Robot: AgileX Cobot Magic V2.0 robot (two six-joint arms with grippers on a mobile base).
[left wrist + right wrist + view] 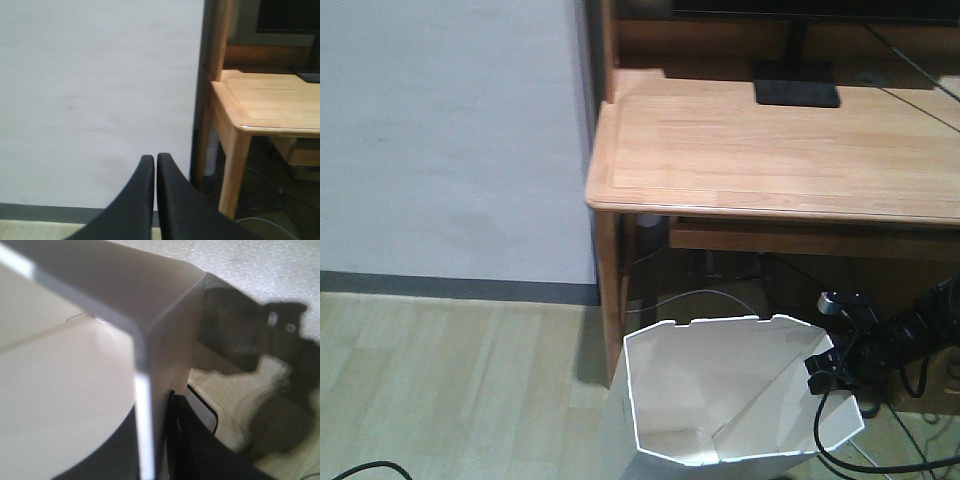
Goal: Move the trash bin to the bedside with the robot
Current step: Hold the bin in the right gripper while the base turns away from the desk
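White wall, pale wood floor, desk at right. You get bin in front and right wrist views only: low before desk's left leg, mouth toward front camera. Right gripper sits at bin's rim, under desk edge. Right wrist view adds detail: dark fingers either side of bin wall, pinching it. Left wrist view alone shows left gripper: jaws pressed together, empty, left of desk, facing wall.

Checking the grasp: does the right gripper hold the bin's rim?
Yes, the right gripper clamps the rim of the bin in the front view.
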